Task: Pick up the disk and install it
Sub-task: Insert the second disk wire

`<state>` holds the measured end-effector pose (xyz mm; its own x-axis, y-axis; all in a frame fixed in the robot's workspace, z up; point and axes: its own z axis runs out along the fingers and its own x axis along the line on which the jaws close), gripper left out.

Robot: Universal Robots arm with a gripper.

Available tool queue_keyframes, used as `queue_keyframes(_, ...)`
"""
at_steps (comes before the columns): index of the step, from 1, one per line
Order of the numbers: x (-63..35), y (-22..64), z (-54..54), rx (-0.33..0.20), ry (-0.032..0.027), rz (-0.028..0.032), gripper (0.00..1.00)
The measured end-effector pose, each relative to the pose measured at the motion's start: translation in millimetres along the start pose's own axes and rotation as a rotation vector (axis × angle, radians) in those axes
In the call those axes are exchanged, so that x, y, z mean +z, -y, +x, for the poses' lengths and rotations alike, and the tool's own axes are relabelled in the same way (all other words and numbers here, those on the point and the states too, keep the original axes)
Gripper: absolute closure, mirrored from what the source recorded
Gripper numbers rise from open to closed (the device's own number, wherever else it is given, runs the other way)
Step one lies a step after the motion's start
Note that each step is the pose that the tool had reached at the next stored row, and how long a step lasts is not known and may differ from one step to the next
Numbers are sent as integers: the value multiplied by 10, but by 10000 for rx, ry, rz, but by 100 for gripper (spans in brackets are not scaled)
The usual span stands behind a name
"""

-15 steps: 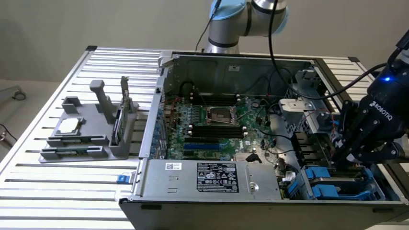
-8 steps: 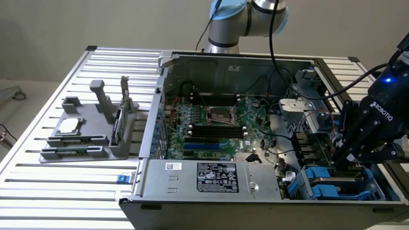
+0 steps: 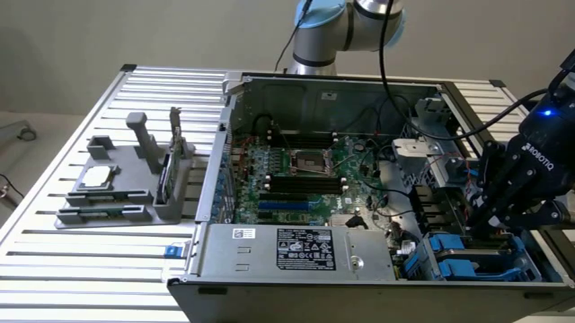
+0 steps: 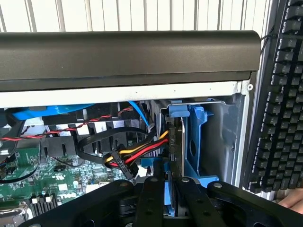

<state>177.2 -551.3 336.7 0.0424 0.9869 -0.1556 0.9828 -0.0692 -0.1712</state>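
I see the open computer case (image 3: 269, 282) on the slatted table (image 3: 90, 282). The gripper (image 4: 171, 187) sits low in the case's drive-bay corner. Its fingers (image 4: 150, 198) stand narrow, clamped on the disk (image 4: 174, 142), which is upright in its blue carrier (image 4: 195, 142), inside the bay beside the power cables (image 4: 137, 153).

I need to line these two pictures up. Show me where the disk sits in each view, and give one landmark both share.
Exterior view: the disk stands on edge in the blue drive bay at the case's front corner on the exterior view's right, under the gripper.
Wrist view: the disk stands edge-on between the gripper fingers, blue bracket around it.
Shared landmark: the green motherboard.
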Motion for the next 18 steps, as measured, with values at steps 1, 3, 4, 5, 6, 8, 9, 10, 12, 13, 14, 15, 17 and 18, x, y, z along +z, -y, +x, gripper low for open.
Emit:
queue_keyframes(1,0,-1,-1,0,0,4,84)
queue_keyframes(3,0,-2,-3,-1,1,9,84)
queue_keyframes(4,0,-3,-5,-2,1,15,84)
queue_keyframes(5,1,-4,-7,-3,1,21,84)
queue_keyframes(6,1,-4,-9,-4,2,26,84)
queue_keyframes(8,2,-5,-15,-5,3,39,84)
queue_keyframes(9,2,-5,-17,-7,3,47,84)
queue_keyframes(10,2,-5,-19,-9,4,58,84)
queue_keyframes(12,2,-6,-19,-13,5,83,84)
queue_keyframes(13,1,-5,-20,-13,6,91,84)
queue_keyframes(14,-1,-5,-21,-14,7,97,84)
queue_keyframes(15,-1,-5,-21,-15,6,104,84)
queue_keyframes(17,-5,-5,-22,-18,6,120,84)
queue_keyframes(18,-7,-6,-22,-20,7,132,84)
